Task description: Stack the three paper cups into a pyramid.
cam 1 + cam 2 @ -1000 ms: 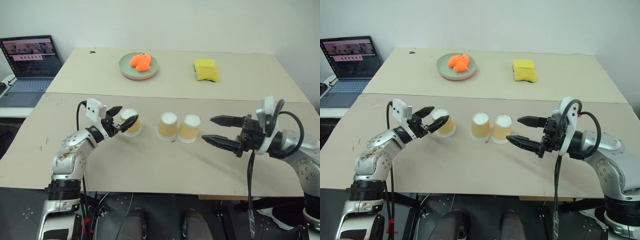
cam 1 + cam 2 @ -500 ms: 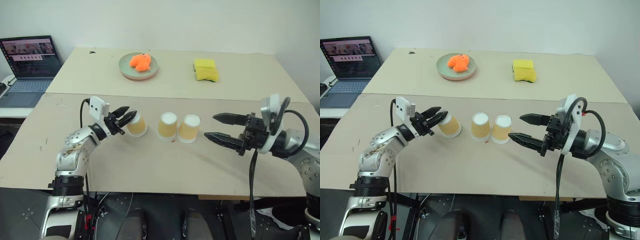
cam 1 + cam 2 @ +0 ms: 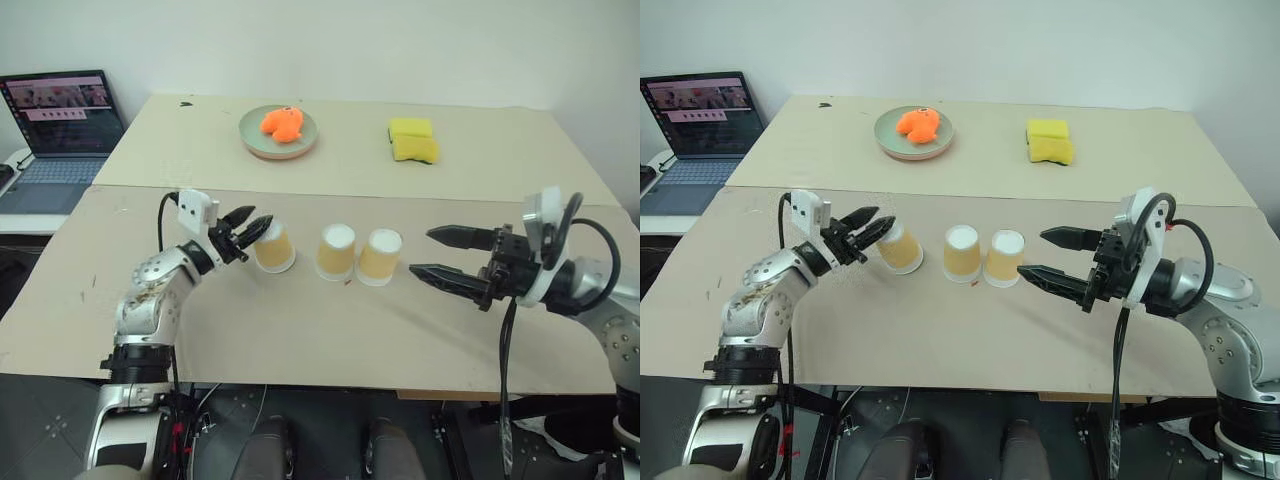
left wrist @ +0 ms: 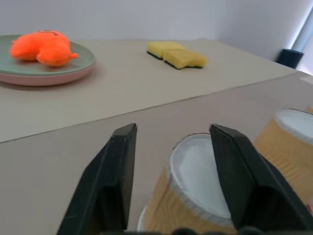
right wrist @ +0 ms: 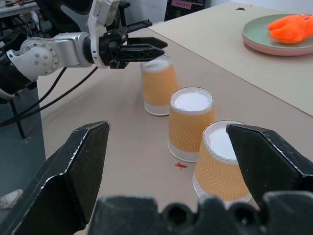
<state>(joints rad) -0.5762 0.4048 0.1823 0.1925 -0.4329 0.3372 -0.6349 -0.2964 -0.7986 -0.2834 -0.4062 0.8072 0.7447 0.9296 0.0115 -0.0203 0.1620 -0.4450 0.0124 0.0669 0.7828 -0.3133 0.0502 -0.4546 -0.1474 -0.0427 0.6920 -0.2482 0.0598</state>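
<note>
Three paper cups stand upside down in a row on the near table. The left cup (image 3: 276, 251) leans with its white base (image 4: 198, 178) toward my left gripper (image 3: 252, 220). That gripper is open, its black fingers (image 4: 117, 166) either side of the base, with a gap at one of them. The middle cup (image 3: 336, 252) and the right cup (image 3: 379, 258) stand upright and close together. Right of them my right gripper (image 3: 421, 250) hovers wide open and holds nothing, pointing at the right cup.
On the far table are a green plate (image 3: 252, 140) with an orange plush toy (image 3: 281, 122) and a yellow sponge (image 3: 413, 140). An open laptop (image 3: 62, 125) sits at the far left. A seam runs between the two tables behind the cups.
My left gripper closed on the left cup's top, tipping it from upright to leaning, then opened again and rose a little. The right arm moved only slightly.
</note>
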